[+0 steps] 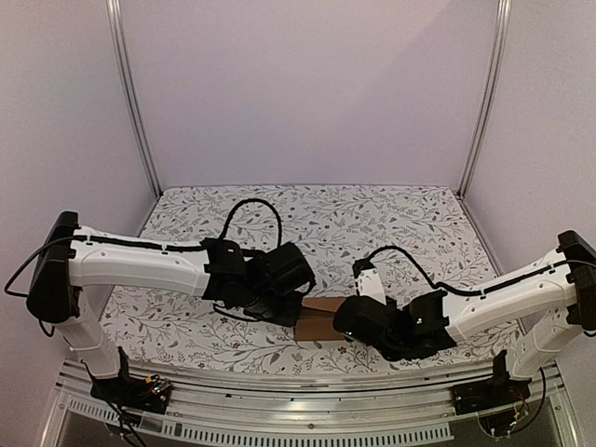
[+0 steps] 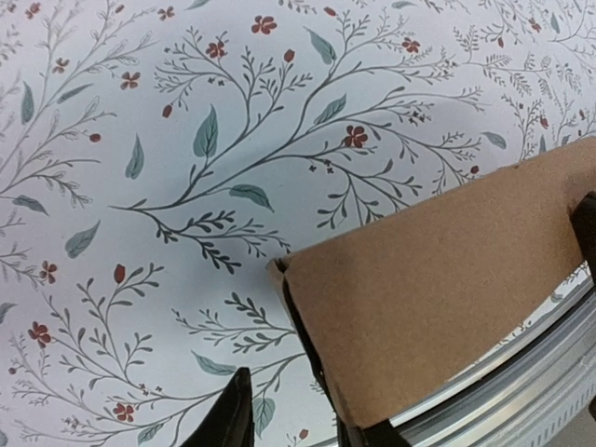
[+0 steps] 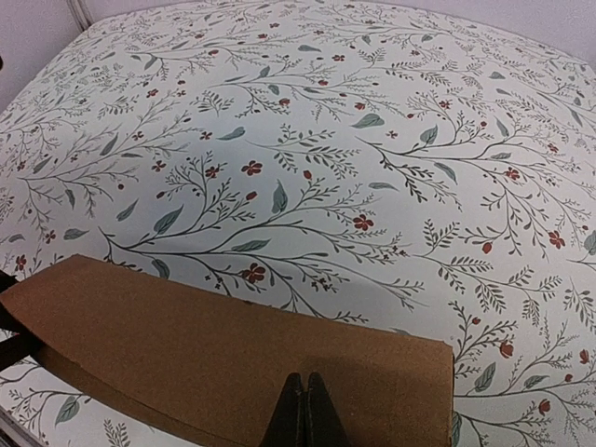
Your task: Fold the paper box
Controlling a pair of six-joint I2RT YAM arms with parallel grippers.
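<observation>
The paper box [image 1: 318, 321] is located at the near edge of the floral-patterned table [image 1: 372, 219], between the two grippers. At the end toward the left arm, a narrow dark slit is shown in the left wrist view. The interior cannot be made out. The left gripper [image 2: 300, 424] is positioned at this end with its fingers [image 2: 231, 414] spread apart. The end edge of the box is placed between them, clear of one finger and just at the other. The right gripper [image 3: 303, 405] is set against the brown face of the box with its fingers pressed together. Whether a flap is pinched cannot be told.
</observation>
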